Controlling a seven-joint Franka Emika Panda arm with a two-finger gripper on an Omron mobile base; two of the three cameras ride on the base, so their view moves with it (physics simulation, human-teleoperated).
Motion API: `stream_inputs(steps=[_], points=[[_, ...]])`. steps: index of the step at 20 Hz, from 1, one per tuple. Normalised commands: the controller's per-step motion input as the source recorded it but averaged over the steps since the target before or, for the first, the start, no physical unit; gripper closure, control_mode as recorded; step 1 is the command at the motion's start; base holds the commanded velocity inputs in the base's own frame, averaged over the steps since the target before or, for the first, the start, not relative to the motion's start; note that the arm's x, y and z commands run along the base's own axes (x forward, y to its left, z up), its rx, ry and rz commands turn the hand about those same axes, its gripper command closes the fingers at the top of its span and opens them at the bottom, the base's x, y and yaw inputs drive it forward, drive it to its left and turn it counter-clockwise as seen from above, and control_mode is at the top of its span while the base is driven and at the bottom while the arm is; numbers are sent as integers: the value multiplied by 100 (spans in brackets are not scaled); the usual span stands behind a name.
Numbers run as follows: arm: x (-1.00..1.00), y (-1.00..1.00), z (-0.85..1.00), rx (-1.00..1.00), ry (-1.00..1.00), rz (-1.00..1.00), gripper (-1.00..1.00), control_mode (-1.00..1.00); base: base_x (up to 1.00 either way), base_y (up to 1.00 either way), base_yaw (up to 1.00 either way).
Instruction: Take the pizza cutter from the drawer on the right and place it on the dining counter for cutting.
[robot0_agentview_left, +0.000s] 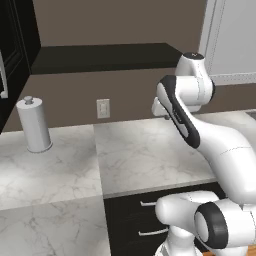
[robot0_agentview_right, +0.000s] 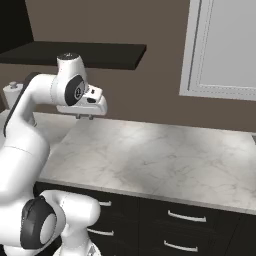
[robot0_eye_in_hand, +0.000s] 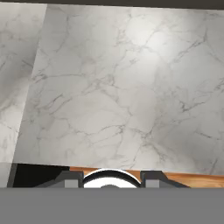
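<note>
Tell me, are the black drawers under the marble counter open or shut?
Shut, those in view: the drawer fronts sit flush in one line beneath the counter, silver handles level, none pulled out.

No writing, label, brand, number or sign can be read anywhere. The marble tabletop, the paper towel roll, the wall socket, the black drawer fronts and the window frame all carry plain, unmarked surfaces.
</note>
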Motion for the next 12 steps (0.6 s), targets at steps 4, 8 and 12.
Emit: stream_inputs(steps=[4,8,12], points=[[-7,-24,0,1,0,0,-100,-100,0,0,0],[-32,-100,-19,22,0,0,-100,-100,0,0,0],[-10,-100,-18,20,0,-8,-100,-100,0,0,0]])
